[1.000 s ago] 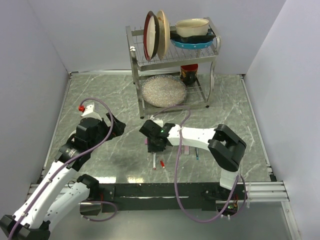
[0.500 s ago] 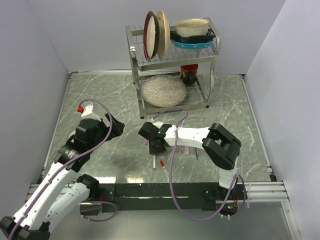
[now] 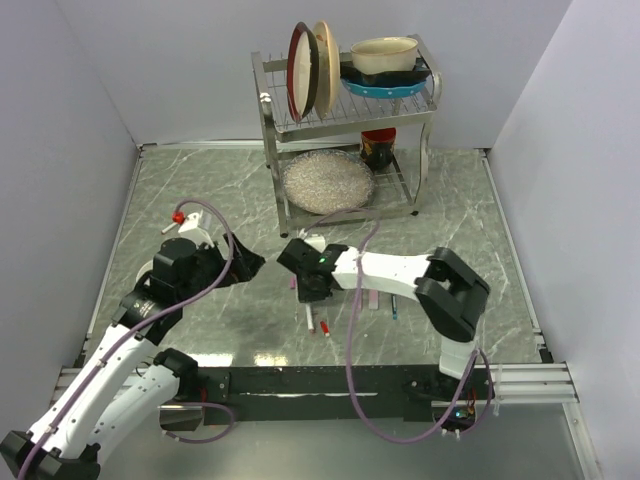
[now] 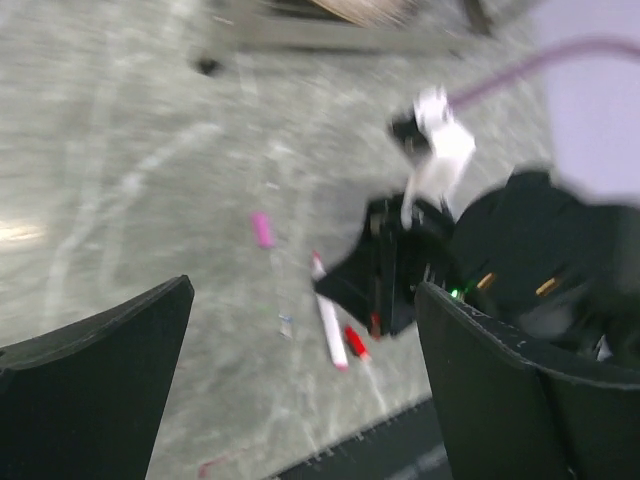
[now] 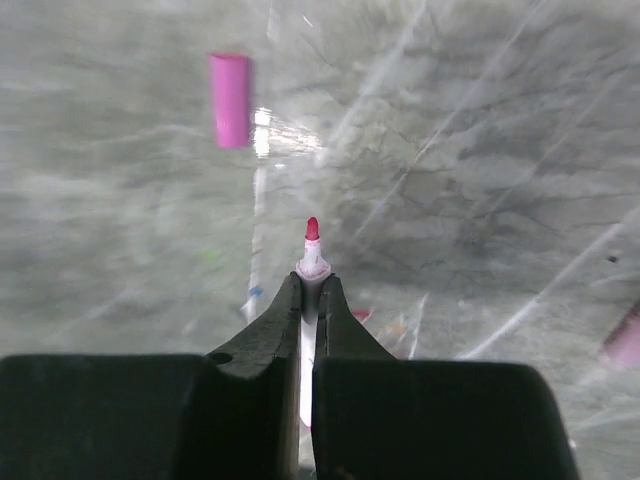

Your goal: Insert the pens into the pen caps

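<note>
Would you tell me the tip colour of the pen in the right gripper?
Red; the pen shows best in the right wrist view.

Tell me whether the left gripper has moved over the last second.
Yes. Seen from above, the left gripper has swung to the right, ending nearer the left leg of the dish rack.

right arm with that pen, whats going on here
The right end effector is shut on a white-barrelled pen, whose red tip pokes out in front. A magenta cap lies loose on the table ahead of it, off to the left. The left end effector hangs open nearby, holding nothing. Another white pen and a red cap lie on the table.
</note>
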You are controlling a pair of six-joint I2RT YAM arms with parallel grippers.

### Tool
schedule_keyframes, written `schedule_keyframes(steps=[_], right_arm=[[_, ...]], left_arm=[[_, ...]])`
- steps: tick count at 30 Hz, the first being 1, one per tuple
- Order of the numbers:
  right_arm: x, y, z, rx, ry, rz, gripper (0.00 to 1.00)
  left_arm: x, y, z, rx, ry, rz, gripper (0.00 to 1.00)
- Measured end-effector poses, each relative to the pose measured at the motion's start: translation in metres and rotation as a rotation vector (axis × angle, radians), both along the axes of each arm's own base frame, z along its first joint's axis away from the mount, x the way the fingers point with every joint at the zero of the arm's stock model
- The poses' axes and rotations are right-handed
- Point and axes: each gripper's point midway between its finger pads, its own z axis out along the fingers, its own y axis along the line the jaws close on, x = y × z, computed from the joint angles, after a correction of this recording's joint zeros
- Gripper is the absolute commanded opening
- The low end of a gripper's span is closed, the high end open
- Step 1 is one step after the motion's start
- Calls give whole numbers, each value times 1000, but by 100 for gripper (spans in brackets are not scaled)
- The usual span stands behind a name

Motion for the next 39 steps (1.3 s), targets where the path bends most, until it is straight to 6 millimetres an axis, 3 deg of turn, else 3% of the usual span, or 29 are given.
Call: schedule_keyframes(steps=[3, 11, 17, 21, 27, 30, 37, 39], right_arm=[[8, 2, 31, 79, -48, -11, 0], [30, 17, 153, 408, -275, -39, 0], [33, 19, 210, 586, -389, -50, 0], [34, 26, 225, 672, -416, -51, 0], [28, 32, 212, 703, -390, -24, 0], [24, 33, 210, 724, -387, -9, 0], [19, 38, 224, 784, -392, 22, 0], [18, 40, 227, 798, -392, 31, 0]], left_arm=[[-10, -20, 5, -57, -10, -125, 93], [-40, -61, 0, -222, 12, -388, 83], [-53, -79, -2, -310, 41, -522, 76], [-57, -87, 7, -362, 28, -578, 65], [-59, -91, 17, -394, 6, -614, 52], [-59, -91, 17, -396, 8, -614, 50], [-57, -93, 18, -407, 10, -614, 43], [-56, -93, 17, -407, 13, -614, 34]])
